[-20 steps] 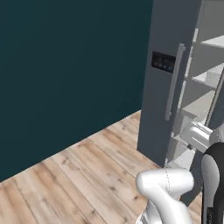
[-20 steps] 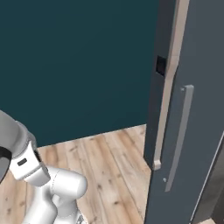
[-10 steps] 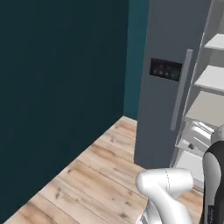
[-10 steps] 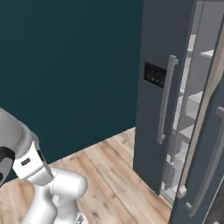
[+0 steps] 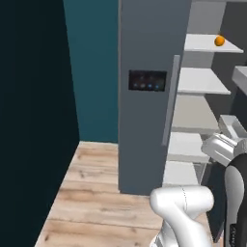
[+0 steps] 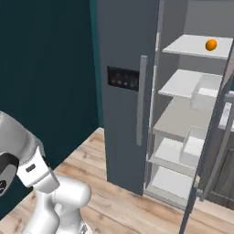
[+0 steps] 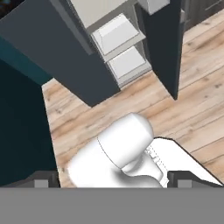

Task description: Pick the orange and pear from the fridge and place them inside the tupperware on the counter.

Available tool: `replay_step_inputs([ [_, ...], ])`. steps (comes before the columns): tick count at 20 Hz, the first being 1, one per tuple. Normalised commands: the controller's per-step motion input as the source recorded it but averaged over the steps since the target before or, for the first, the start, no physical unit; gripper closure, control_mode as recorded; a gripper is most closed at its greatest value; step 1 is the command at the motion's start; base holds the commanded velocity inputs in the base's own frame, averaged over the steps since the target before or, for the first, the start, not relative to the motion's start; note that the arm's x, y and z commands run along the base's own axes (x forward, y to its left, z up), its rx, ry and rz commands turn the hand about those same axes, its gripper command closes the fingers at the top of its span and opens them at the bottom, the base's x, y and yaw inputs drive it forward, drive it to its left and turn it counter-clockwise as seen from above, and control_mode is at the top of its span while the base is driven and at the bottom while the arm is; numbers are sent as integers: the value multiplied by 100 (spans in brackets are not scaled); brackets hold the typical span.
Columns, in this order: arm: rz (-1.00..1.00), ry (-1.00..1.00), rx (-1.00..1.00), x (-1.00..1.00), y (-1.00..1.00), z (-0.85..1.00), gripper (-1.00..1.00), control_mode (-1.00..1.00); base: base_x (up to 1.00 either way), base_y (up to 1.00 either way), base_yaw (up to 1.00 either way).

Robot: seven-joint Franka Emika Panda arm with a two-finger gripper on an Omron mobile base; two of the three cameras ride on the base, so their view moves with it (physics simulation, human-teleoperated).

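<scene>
The orange (image 5: 219,41) lies on the top shelf of the fridge (image 5: 144,120), far back and high on the right; in the right base view the orange (image 6: 210,45) rests on the same pale shelf. The fridge (image 6: 121,119) has its left door shut and its right side open, with bare shelves below. The pear, the tupperware and the counter are out of view. My gripper (image 7: 113,181) is open, with its fingertips (image 7: 41,180) wide apart and nothing between them. It points down at the wooden floor, low and well short of the shelves.
The shut door carries a dark panel (image 6: 122,78) with blue lights and a long grey handle (image 6: 142,100). The open right door (image 6: 208,155) stands edge-on at the right. Dark wood-grain cabinets (image 6: 226,178) lie behind it. A teal wall (image 5: 91,72) runs on the left.
The whole picture has swung as the base moved: the fridge has come nearer and more central, and its open shelves with the orange have come into view. The gripper stays open.
</scene>
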Motion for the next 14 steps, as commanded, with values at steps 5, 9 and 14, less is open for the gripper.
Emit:
replay_step_inputs([
  [5,0,0,0,0,0,0,-100,100,56,48,-75],
  [9,0,0,0,0,0,0,-100,100,56,35,-63],
  [14,0,0,0,0,0,0,-100,100,31,23,-24],
])
